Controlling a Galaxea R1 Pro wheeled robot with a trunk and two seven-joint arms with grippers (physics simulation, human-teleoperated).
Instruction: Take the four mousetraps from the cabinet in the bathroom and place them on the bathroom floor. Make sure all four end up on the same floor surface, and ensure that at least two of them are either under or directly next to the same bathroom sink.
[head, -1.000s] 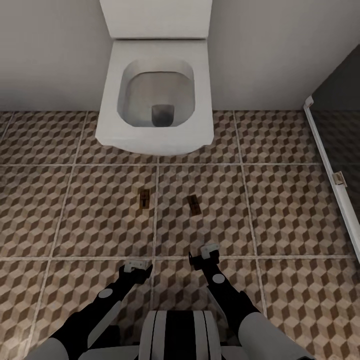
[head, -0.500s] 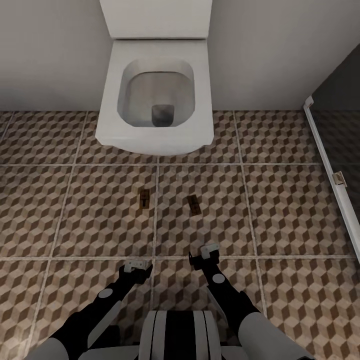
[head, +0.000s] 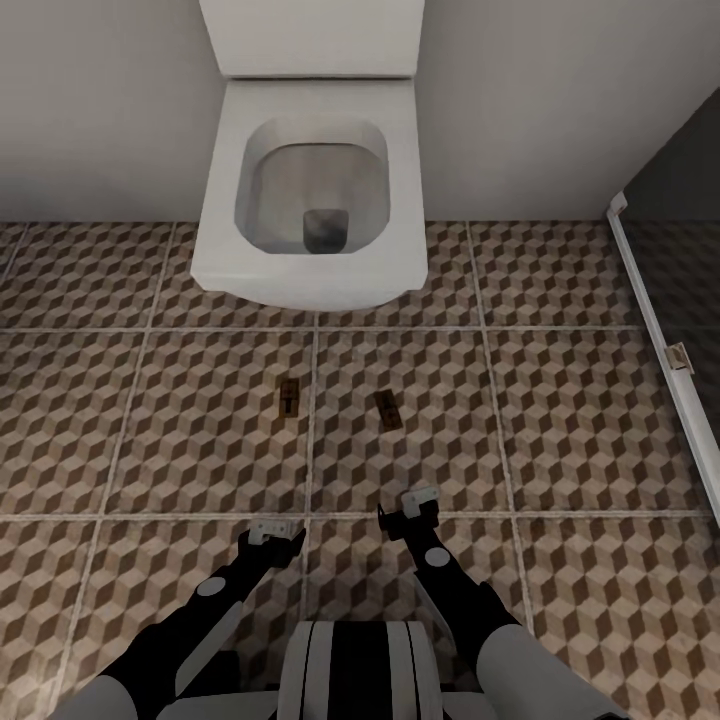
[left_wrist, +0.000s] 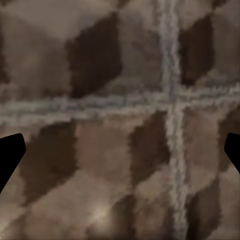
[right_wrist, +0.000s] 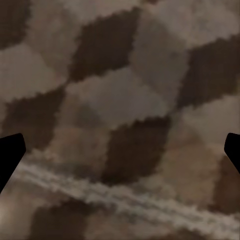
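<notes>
Two mousetraps lie flat on the cube-patterned bathroom floor (head: 560, 400) in front of the toilet: one mousetrap (head: 288, 399) to the left, the other mousetrap (head: 389, 409) to the right and slightly turned. My left gripper (head: 274, 533) hangs low over the tiles nearer to me than the left trap, open and empty. My right gripper (head: 412, 508) hovers just short of the right trap, also open and empty. In both wrist views the dark fingertips (left_wrist: 10, 155) (right_wrist: 10, 152) stand wide apart over bare floor (left_wrist: 120, 125) (right_wrist: 120, 120). The cabinet and sink are out of view.
A white square toilet (head: 310, 180) stands against the pale grey wall (head: 100, 100) straight ahead. A white-framed dark glass panel (head: 670, 330) runs along the right side. Patterned tiles stretch left and right of the traps.
</notes>
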